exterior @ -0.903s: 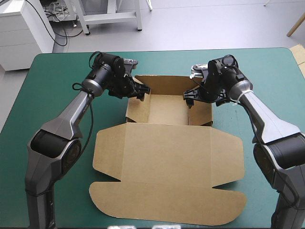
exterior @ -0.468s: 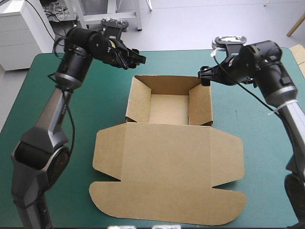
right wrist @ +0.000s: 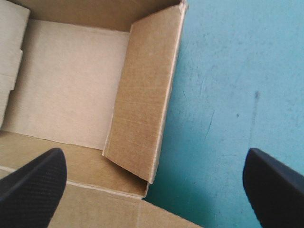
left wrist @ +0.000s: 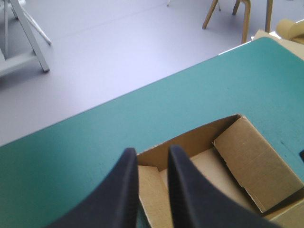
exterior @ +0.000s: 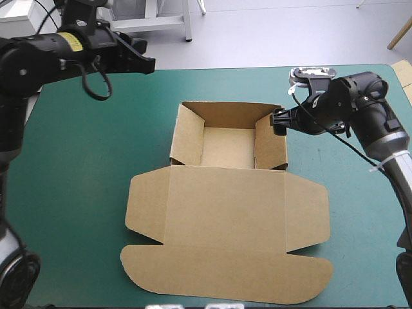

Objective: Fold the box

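Observation:
The brown box (exterior: pixel 228 147) stands at the table's middle as an open tray, its walls up and its lid (exterior: pixel 225 225) lying flat toward the near edge. My left gripper (exterior: pixel 151 64) is raised over the far-left corner, well away from the box (left wrist: pixel 237 152). Its black fingers (left wrist: pixel 128 180) stand a narrow gap apart with nothing between them, so my left gripper (left wrist: pixel 149 152) holds nothing. My right gripper (exterior: pixel 278 122) hovers wide open just above the tray's right wall (exterior: pixel 270 145). In its own view that gripper (right wrist: pixel 152 156) spans the right wall (right wrist: pixel 142 104), not touching it.
Bare teal-green cover (exterior: pixel 77 161) lies left and right of the box. A pale beige thing (exterior: pixel 404 71) shows just past the table's far-right edge, also seen as a beige edge (left wrist: pixel 289 28) from the left wrist.
My left arm has lifted off the tray's left wall, swung up to the far-left corner, and its fingers have narrowed. My right gripper has backed off the right wall, still open.

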Robot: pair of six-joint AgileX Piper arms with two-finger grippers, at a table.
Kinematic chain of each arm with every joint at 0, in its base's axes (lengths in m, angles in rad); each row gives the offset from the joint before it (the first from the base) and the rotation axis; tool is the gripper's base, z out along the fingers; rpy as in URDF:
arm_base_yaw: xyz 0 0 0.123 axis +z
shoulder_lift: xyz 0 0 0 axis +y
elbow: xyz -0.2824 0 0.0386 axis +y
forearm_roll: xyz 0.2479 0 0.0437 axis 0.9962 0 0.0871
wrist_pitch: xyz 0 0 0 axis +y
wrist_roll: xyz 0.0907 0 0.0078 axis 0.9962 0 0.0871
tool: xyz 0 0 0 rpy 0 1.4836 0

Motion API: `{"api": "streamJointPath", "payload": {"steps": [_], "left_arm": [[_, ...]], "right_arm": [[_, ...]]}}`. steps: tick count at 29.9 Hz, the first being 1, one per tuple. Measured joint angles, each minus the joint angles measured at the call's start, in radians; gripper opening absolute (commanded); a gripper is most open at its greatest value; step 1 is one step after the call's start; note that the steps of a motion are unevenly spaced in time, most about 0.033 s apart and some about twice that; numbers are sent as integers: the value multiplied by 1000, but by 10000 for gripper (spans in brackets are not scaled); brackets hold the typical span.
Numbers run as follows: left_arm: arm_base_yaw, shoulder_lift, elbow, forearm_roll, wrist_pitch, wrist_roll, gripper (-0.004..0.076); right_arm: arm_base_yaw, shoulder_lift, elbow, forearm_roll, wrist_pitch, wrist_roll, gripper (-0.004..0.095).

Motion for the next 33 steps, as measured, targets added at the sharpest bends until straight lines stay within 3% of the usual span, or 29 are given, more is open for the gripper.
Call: {"api": "streamJointPath", "payload": {"steps": [6, 18, 28, 31, 33], "left_arm": [[0, -195, 156, 2, 0, 40, -8], [1, -587, 789, 35, 0, 44, -8], [1, -778, 1059, 36, 0, 21, -8], [1, -820, 1098, 36, 0, 20, -8], [1, -840, 1113, 36, 0, 20, -8]], "right_arm": [[0, 85, 51, -10, -64, 30, 929], [0, 288, 51, 24, -149, 33, 929], [0, 327, 51, 37, -169, -3, 915], [0, 337, 51, 37, -167, -9, 805], [0, 340, 51, 42, -164, -11, 624]]}}
